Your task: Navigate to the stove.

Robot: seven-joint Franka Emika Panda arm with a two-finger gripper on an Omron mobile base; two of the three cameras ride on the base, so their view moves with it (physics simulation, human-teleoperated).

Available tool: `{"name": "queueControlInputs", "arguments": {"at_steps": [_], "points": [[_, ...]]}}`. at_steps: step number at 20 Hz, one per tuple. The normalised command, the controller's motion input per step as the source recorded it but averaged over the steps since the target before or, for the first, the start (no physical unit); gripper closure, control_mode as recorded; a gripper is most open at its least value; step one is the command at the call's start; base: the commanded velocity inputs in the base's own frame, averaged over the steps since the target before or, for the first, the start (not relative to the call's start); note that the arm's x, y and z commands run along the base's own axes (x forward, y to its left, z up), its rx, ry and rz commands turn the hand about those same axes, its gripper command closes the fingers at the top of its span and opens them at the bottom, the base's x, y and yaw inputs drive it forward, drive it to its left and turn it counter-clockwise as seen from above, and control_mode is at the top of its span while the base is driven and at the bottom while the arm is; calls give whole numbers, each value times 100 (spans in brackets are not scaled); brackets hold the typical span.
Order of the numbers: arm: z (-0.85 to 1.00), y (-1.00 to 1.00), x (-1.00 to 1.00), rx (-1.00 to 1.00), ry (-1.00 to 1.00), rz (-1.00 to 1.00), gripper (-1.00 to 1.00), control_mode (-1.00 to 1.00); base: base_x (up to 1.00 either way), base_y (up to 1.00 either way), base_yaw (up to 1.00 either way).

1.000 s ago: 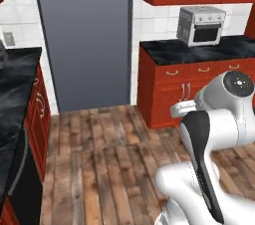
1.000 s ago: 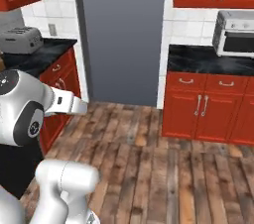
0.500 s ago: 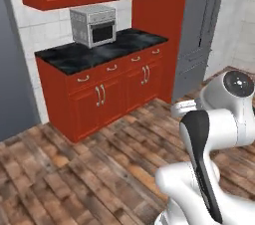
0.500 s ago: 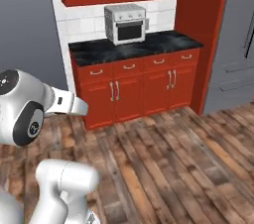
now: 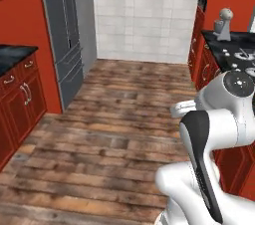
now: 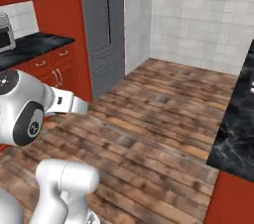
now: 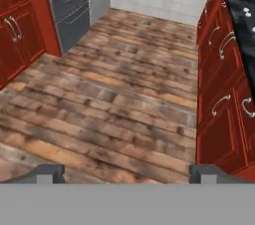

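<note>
The stove (image 5: 238,55) is showing on the desk (image 6: 237,134) far right of the released jaws (image 7: 127,171), its burners visible from the left base view.

A brown wood-plank floor (image 5: 119,119) runs back to a pale grey tiled wall (image 5: 149,15). On the left stands a tall grey refrigerator (image 5: 67,45) beside red wooden cabinets with silver handles (image 5: 20,99) under a black marbled surface (image 5: 12,52). More red cabinet doors with curved silver handles (image 7: 219,104) line the right side, topped by a second black marbled surface (image 6: 238,134)
</note>
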Motion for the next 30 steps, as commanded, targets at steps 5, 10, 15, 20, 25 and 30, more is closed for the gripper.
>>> {"name": "queueControlInputs", "arguments": {"at_steps": [5,10,15,20,25,30], "points": [[0,0,0,0,0,0,-100,100,0,5,-100],[0,0,0,0,0,0,-100,100,42,65,-78],[0,0,0,0,0,0,-100,100,64,94,-65],[0,0,0,0,0,0,-100,100,60,100,-61],[0,0,0,0,0,0,-100,100,58,100,-60],[0,0,0,0,0,0,-100,100,57,100,-58]]}}
